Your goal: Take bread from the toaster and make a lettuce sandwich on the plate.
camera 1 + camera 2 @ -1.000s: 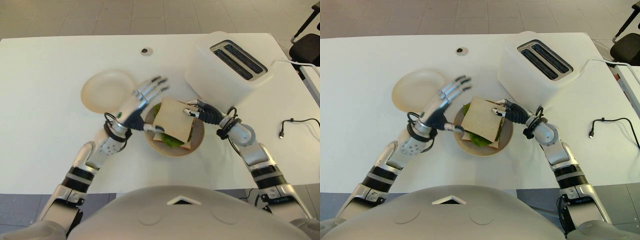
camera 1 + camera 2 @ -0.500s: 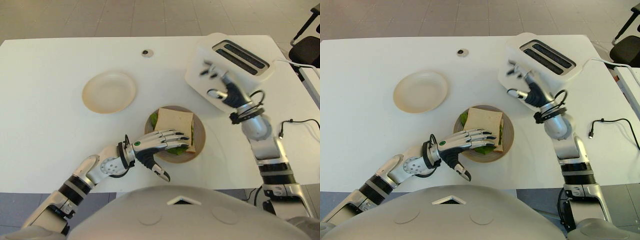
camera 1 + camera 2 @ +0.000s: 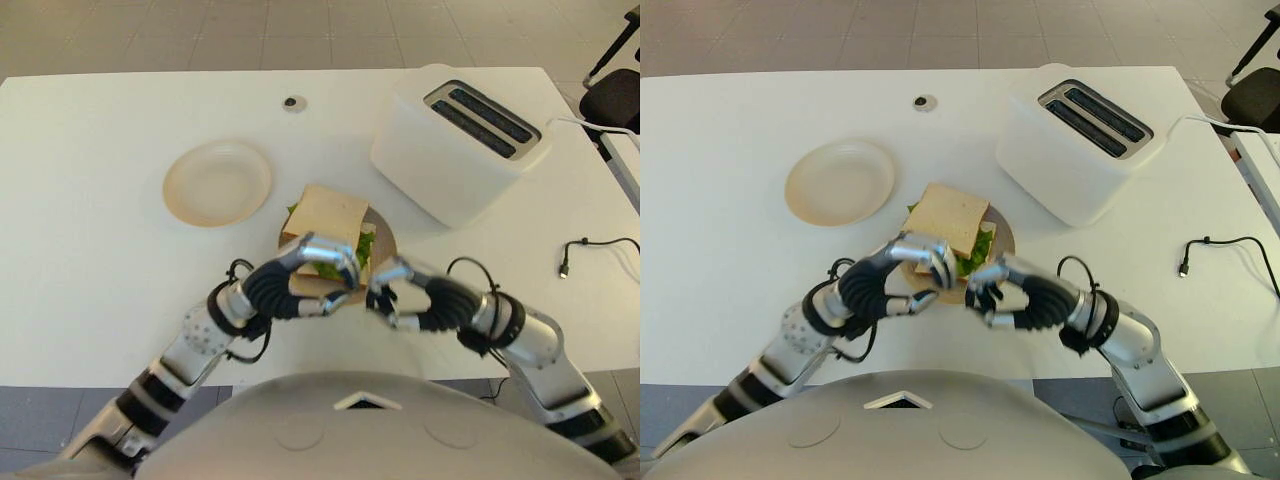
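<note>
As both curl their fingers on nothing, the left hand (image 3: pixel 285 288) hides the near edge of the white-bread lettuce sandwich (image 3: pixel 328 212) on its round brown plate (image 3: pixel 384 243); the right hand (image 3: pixel 425 302) sits alongside.

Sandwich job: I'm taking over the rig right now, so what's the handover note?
Left hand: fingers curled at the brown plate's near rim, holding nothing visible.
Right hand: the same, beside it.
Sandwich, with lettuce between bread slices, lies on the brown plate in front of the toaster, whose slots look empty.
Done: sandwich assembled.
Left: probably only drawing the hands clear.
</note>
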Controlling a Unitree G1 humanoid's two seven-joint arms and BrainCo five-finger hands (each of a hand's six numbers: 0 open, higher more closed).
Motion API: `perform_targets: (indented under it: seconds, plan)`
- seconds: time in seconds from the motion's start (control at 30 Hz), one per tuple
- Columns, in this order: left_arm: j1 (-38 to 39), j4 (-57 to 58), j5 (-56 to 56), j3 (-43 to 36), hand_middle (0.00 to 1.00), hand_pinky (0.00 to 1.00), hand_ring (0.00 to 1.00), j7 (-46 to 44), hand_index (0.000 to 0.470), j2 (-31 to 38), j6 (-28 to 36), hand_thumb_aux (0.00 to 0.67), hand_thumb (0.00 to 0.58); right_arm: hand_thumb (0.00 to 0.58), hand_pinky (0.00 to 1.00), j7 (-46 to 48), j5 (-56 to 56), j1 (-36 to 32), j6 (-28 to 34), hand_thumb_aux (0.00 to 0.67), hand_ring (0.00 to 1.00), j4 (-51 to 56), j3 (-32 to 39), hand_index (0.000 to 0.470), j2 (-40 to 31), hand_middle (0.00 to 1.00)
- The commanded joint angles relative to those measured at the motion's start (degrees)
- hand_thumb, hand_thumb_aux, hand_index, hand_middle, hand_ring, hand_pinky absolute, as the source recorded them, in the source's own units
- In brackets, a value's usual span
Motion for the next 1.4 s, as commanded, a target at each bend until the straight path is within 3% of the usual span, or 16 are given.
perform_targets:
  seconds: [0.03,0.2,0.6,0.77,0.87,0.93,0.97,1.0,1.03,1.07,1.1,1.13,1.17,1.2,1.23,1.4]
  plan:
    - [6.1,0.9,-1.4,-3.4,1.00,1.00,1.00,-12.1,0.470,9.1,2.8,0.670,0.580,0.580,1.00,7.2,-1.8,2.3,-0.8,0.670,1.00,2.8,4.2,0.470,-3.9,1.00]
    - [5.9,12.9,12.1,-4.3,1.00,1.00,1.00,-14.6,0.470,6.9,7.2,0.670,0.580,0.580,1.00,6.9,-12.1,-1.8,1.8,0.670,1.00,8.9,7.6,0.470,-1.4,1.00]
    - [-14.5,42.6,46.0,5.9,1.00,1.00,1.00,23.7,0.470,-15.4,23.1,0.670,0.580,0.580,1.00,-28.8,-43.2,-23.2,17.1,0.670,1.00,28.0,3.7,0.470,22.3,1.00]
    - [-18.8,49.6,50.4,8.4,1.00,1.00,1.00,34.4,0.470,-18.0,26.3,0.670,0.580,0.580,1.00,-35.3,-44.6,-23.0,15.2,0.670,1.00,29.3,4.7,0.470,26.0,1.00]
    - [-16.6,47.4,46.7,9.1,1.00,1.00,1.00,34.3,0.470,-19.1,20.3,0.670,0.580,0.580,1.00,-34.5,-41.5,-21.0,12.5,0.670,1.00,28.7,4.0,0.470,24.8,1.00]
    - [-14.8,44.8,43.1,10.5,0.59,0.59,0.59,33.4,0.470,-19.4,15.9,0.670,0.580,0.580,1.00,-33.9,-38.4,-19.5,10.4,0.670,1.00,28.3,2.6,0.470,23.8,1.00]
    - [-13.7,43.2,41.0,11.2,0.27,0.27,0.27,32.5,0.470,-19.4,13.6,0.670,0.580,0.580,1.00,-33.7,-36.7,-18.8,9.6,0.670,1.00,28.1,1.7,0.470,23.3,1.00]
    - [-12.6,41.6,39.2,11.5,0.00,0.00,0.00,31.5,0.413,-19.3,11.2,0.589,0.571,0.580,1.00,-33.5,-35.4,-18.1,8.9,0.670,1.00,27.8,0.9,0.470,22.9,1.00]
    - [-11.4,40.0,37.8,11.4,0.00,0.00,0.00,30.4,0.334,-19.2,8.7,0.476,0.531,0.580,1.00,-33.3,-34.2,-17.6,8.4,0.670,1.00,27.5,0.3,0.470,22.5,1.00]
    - [-10.3,38.4,36.6,11.1,0.00,0.00,0.00,29.1,0.199,-19.1,6.5,0.284,0.387,0.580,0.95,-32.9,-33.1,-17.0,7.8,0.670,0.95,27.1,-0.2,0.470,22.1,0.95]
    - [-9.1,36.9,35.4,10.7,0.00,0.00,0.00,27.7,0.000,-19.0,4.5,0.000,0.000,0.571,0.77,-32.4,-32.1,-16.5,6.9,0.586,0.77,26.5,-0.5,0.411,21.7,0.77]
    - [-8.0,35.3,34.0,10.1,0.00,0.00,0.00,26.1,0.000,-18.9,2.7,0.000,0.000,0.553,0.62,-31.6,-30.8,-15.9,6.0,0.525,0.62,25.8,-0.7,0.369,21.2,0.62]
    - [-6.8,33.5,32.5,9.7,0.00,0.00,0.00,24.7,0.000,-18.8,0.9,0.000,0.000,0.484,0.29,-30.9,-29.5,-15.3,5.1,0.397,0.29,24.9,-0.9,0.278,20.9,0.29]
    - [-5.5,31.3,29.9,9.5,0.00,0.00,0.00,23.2,0.000,-19.0,-0.4,0.000,0.000,0.066,0.00,-30.3,-27.9,-14.8,4.3,0.039,0.00,23.8,-1.2,0.028,20.8,0.00]
    - [-4.5,28.9,26.6,9.5,0.00,0.00,0.00,22.0,0.000,-19.5,-1.3,0.000,0.000,0.000,0.00,-30.1,-25.9,-14.5,3.9,0.000,0.00,22.8,-1.7,0.000,21.2,0.00]
    - [-3.2,22.8,15.3,14.5,0.00,0.00,0.00,21.9,0.000,-25.0,-0.7,0.000,0.000,0.000,0.00,-35.7,-20.9,-15.6,3.9,0.000,0.00,22.0,-6.8,0.000,27.6,0.00]
